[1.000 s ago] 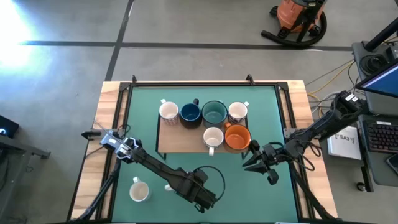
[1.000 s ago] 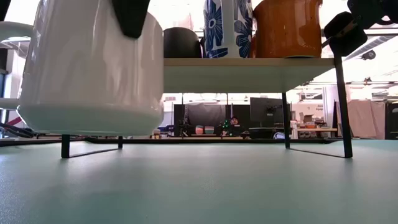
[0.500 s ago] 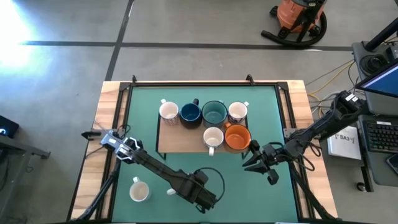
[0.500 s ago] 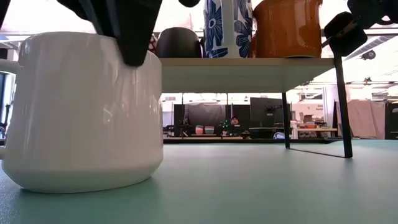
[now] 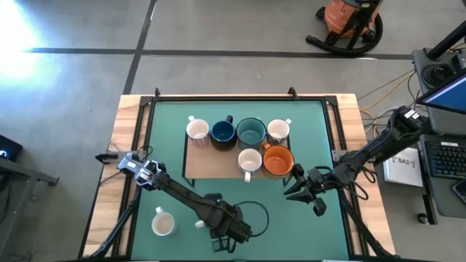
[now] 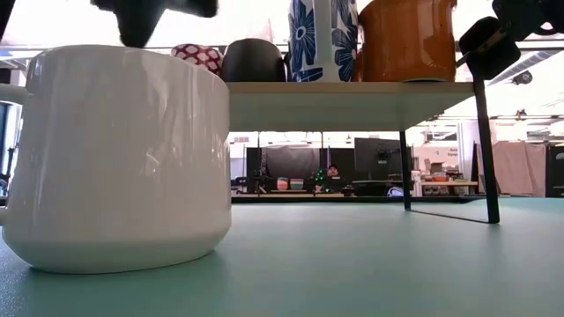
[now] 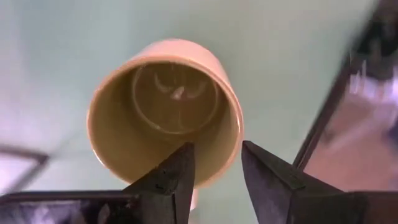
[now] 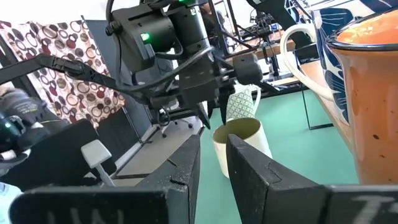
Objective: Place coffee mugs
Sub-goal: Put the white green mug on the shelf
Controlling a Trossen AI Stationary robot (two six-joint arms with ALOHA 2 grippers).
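A cream coffee mug (image 7: 165,112) stands upright on its base on the green table top (image 6: 370,264), near the front edge; it fills the left of the low view (image 6: 119,158). My left gripper (image 7: 214,155) points straight down just above its rim, open, with nothing between the fingers; the low view shows it over the mug (image 6: 154,13). A white patterned mug (image 5: 163,223) stands on the table farther left. Several mugs stand on the wooden rack (image 5: 193,166), among them navy (image 5: 222,132), teal (image 5: 251,132) and orange (image 5: 277,161). My right gripper (image 5: 293,191) waits open by the rack's near right corner.
The rack stands on thin black legs (image 6: 483,150) over the middle of the table. A black cable loop (image 5: 251,211) lies by my left arm. Bare green surface lies between the two arms and along the front edge. A raised frame (image 5: 218,98) borders the table.
The cream mug, lifted clear a second ago, has come down and now stands on the table. My left gripper has let go of its wall, rolled about its own axis and risen a little, so that it now hangs above the rim.
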